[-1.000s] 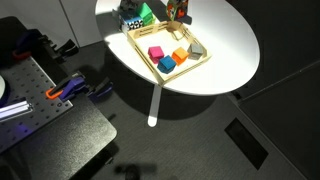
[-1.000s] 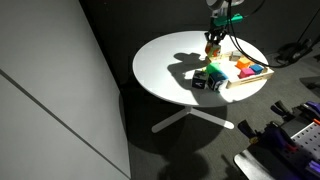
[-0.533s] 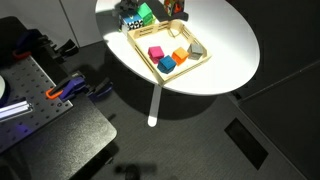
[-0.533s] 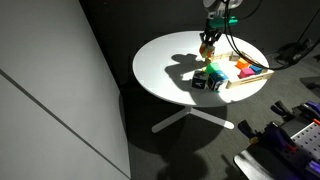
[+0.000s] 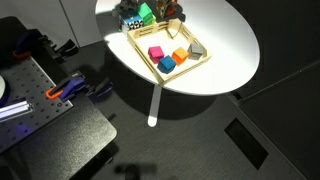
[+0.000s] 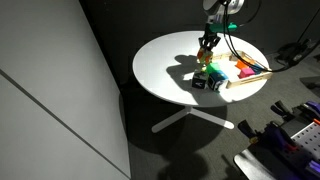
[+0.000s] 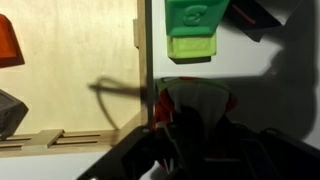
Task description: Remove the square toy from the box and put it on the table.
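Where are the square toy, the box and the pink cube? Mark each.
the square toy (image 7: pixel 200 98): wrist view, its orange top face.
the box (image 5: pixel 144 57): an exterior view, its wooden side rim.
the pink cube (image 5: pixel 156 53): an exterior view, its top face.

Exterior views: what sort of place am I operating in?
Probably a robotics lab or test room: a perforated metal bench with gear, a grey partition wall, and a lone round white table on dark flooring.

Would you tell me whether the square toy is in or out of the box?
Out: the claw holds the square toy over the table, beyond the box rim.
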Robot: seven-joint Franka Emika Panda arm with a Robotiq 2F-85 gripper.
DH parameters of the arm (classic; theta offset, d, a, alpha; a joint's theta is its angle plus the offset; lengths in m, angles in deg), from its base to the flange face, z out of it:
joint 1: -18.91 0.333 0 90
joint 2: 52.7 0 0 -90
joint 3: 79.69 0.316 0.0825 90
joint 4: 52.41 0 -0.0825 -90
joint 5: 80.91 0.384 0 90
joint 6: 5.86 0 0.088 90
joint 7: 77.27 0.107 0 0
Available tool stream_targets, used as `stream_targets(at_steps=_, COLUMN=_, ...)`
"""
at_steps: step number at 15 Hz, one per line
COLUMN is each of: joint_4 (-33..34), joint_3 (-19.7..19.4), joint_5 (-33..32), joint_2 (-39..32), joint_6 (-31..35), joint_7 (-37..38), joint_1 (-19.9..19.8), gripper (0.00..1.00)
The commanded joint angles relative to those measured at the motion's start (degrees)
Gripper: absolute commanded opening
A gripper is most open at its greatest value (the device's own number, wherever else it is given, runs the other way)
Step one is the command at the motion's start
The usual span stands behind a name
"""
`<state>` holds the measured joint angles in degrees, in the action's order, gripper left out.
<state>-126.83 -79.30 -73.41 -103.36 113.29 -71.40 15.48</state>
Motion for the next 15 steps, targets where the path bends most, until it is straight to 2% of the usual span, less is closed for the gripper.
stream_targets(at_steps=1, joint_4=-0.8, joint_3=0.7, joint_5=1.6, joint_2=0.9, joint_6=-1.4, joint_7=-1.8, joint_1=-1.3, gripper=0.66)
stream_targets(at_steps=5, joint_4=-2.3, joint_3=0.5, joint_5=1.7, joint_2=2.2, joint_6=-1.3, joint_7=-1.4, joint_1=-1.4, gripper=0.99)
stream_targets(at_steps=12, joint_4=-4.5, joint_3=0.6, joint_5=1.8, joint_2=4.6, joint_6=-0.5, joint_7=-1.8, joint_1=-1.4, gripper=1.00)
stream_targets(at_steps=15, joint_4=-5.4, joint_3=-0.2, joint_5=0.8, joint_2=5.9, joint_6=-3.6, joint_7=-0.4, joint_1=-0.8, gripper=1.00)
